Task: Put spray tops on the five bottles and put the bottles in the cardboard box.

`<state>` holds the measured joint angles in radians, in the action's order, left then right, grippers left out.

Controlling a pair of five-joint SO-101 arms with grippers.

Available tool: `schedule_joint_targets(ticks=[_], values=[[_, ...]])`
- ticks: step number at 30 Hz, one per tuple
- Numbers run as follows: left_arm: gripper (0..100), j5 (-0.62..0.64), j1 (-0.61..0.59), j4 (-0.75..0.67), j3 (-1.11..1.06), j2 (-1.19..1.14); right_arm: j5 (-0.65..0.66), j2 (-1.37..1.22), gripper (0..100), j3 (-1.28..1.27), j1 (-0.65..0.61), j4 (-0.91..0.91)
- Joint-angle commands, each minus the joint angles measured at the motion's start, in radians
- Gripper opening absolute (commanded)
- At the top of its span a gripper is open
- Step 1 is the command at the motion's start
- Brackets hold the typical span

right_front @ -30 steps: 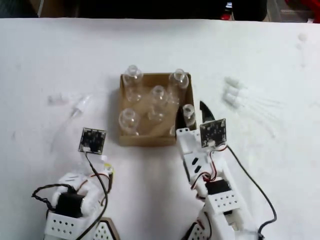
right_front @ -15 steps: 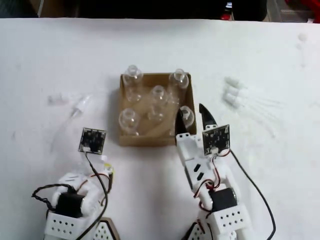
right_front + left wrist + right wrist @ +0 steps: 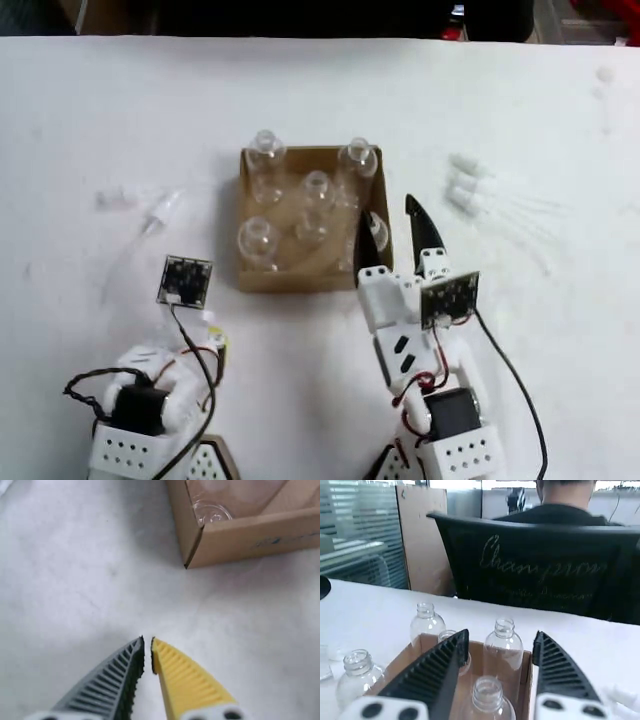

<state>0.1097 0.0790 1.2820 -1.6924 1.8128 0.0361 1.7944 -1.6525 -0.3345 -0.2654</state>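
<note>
High view: the cardboard box (image 3: 290, 279) sits mid-bench (image 3: 320, 90). Five open-necked bottles (image 3: 316, 192) stand upright within or against its walls. Loose spray tops (image 3: 470, 190) lie to its right, and further spray tops (image 3: 150, 205) to its left. The right gripper (image 3: 392, 232), jaws apart, straddles the box's right wall.

Left wrist view: the left gripper (image 3: 148, 647) has its jaws together, holding nothing, over bare bench near a box corner.

Right wrist view: jaws wide apart, with two bottles (image 3: 503, 647) seen between them.
</note>
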Motion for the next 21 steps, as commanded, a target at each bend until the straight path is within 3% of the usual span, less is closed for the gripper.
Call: schedule_joint_targets(ticks=[1, 5, 11, 17, 21], values=[[3, 0.014, 0.013, 0.006, 0.0, 0.008, -0.002, 0.013, 18.4, 0.068, 0.016, -0.005], [3, 0.014, 0.013, 0.006, 0.0, 0.008, -0.002, 0.013, 18.4, 0.112, 0.142, -0.005], [3, 0.014, 0.013, 0.006, 0.0, 0.008, -0.005, 0.013, 18.4, 0.124, 0.498, -0.019], [3, 0.014, 0.013, 0.006, 0.0, 0.008, -0.003, 0.013, 18.4, 0.126, 0.829, -0.303], [3, 0.014, 0.013, 0.006, 0.0, 0.008, -0.003, 0.012, 18.4, 0.124, 0.963, -0.529]])
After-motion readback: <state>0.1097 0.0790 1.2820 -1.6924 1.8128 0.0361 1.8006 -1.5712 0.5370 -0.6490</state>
